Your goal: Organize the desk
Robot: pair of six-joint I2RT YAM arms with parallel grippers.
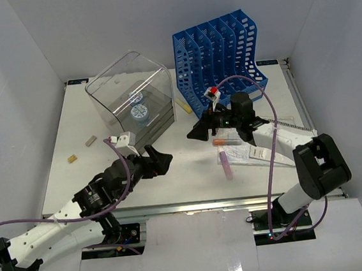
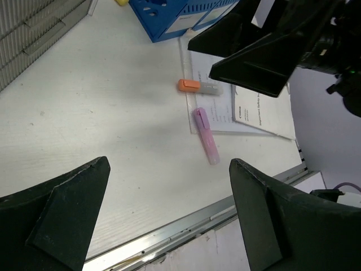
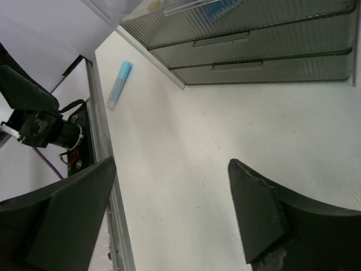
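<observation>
The desk (image 1: 172,181) is a white tabletop with a metal rail along its front edge (image 2: 186,226). My left gripper (image 1: 163,159) is open and empty, well above the desk's front middle (image 2: 169,164). A pink highlighter (image 1: 225,165) lies ahead of it (image 2: 206,135). An orange-capped marker (image 1: 222,142) lies on papers (image 1: 259,151), also in the left wrist view (image 2: 197,86). My right gripper (image 1: 197,132) is open and empty over the desk's middle (image 3: 172,162), facing the clear drawer box (image 1: 133,101).
A blue slotted file rack (image 1: 218,52) stands at the back right. A blue highlighter (image 3: 119,84) lies near the drawer box's front (image 3: 242,45). A yellow item (image 1: 183,106) lies beside the box. Two small pieces (image 1: 90,141) (image 1: 72,159) lie at the left.
</observation>
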